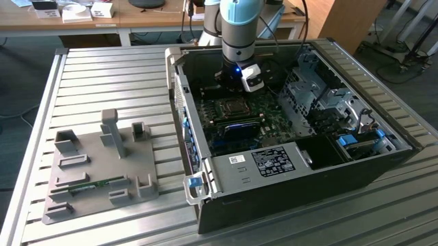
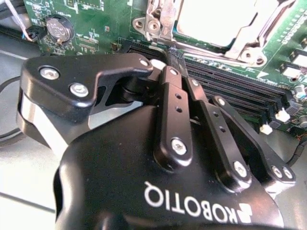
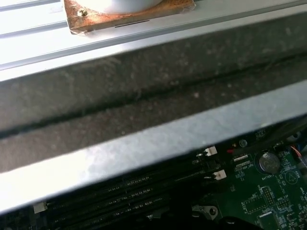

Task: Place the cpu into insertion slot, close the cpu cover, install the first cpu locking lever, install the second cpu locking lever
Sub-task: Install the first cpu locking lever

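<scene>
Pincer (image 2: pixel 173 56) of mine is closed, empty, over the motherboard's (image 2: pixel 96 28) memory-slot edge; cpu (image 2: pixel 225 19) seated; thin cover (image 2: pixel 160 19) looks stiff, springy.

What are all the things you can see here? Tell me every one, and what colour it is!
Computer case: one, black, lying open on the slatted metal table.
Circuit board: one, green, inside the case.
Insertion slot: one, dark centre with silvery metal rim, on the board below the gripper.
CPU cover: one, silvery frame, at the slot.
Memory slots: several, long and black, beside the slot.
Coin battery: one, silvery, on the board.
Holder tray: one, grey, on the table at the exterior view's left.
Desk: one, wooden, behind the table, with small white boxes.
Robot arm: one, grey and light blue, reaching into the case.
Gripper: one, black, fingers together above the memory slots.
</scene>
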`<state>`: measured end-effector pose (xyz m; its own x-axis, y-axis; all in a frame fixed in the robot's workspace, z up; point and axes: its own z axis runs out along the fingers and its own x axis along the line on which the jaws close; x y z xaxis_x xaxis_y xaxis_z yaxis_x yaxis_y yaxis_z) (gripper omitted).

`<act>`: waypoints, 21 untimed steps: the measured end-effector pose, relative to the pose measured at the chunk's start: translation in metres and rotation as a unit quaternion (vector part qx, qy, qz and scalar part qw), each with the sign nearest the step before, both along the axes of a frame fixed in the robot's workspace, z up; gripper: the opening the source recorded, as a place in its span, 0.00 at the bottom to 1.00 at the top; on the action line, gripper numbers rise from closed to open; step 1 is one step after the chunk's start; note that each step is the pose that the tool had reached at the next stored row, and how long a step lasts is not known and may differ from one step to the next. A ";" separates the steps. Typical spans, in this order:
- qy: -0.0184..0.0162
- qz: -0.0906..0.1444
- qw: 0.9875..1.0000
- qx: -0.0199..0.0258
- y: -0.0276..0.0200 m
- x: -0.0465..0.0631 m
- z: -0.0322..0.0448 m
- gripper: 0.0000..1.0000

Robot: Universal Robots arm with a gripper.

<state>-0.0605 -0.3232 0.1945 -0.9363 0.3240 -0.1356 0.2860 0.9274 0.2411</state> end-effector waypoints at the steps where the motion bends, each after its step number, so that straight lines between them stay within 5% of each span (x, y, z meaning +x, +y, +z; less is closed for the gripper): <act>1: 0.000 0.000 1.000 0.000 -0.0001 0.000 0.0000 0.11; 21: 0.000 -0.003 1.000 -0.004 -0.0002 0.000 0.0012 0.11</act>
